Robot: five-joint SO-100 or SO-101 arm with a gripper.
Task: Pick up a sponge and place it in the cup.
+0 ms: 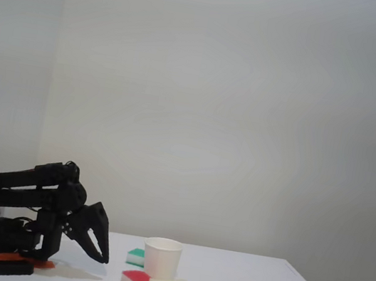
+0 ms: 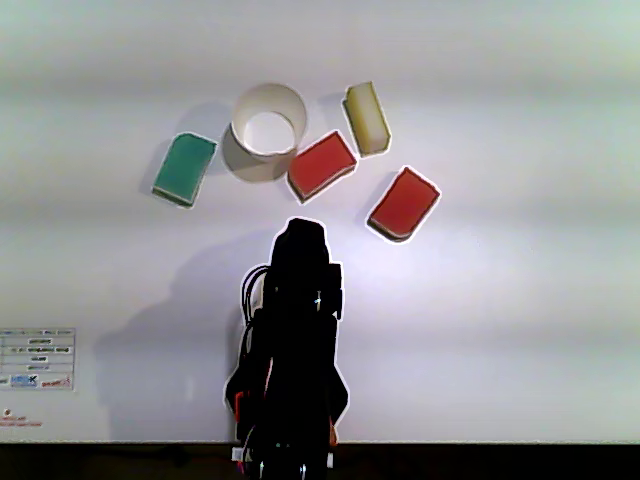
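Arm folded low, gripper (image 1: 98,254) pointing down with nothing held, jaw opening cannot tell; cup (image 2: 267,121) light, and the sponge (image 2: 322,166) lies just right of it in the other view, so a wide approach risks tipping it.

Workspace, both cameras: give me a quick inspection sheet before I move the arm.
Surface: white table, label sheet near its edge.
Job's things: white cup upright, empty; red sponge beside it; second red sponge apart.
Clutter: yellow sponge, green sponge.
Gripper: gripper folded near base, holds nothing; jaw state unclear.
Cables: dark wires along the arm.
Surroundings: plain white wall.
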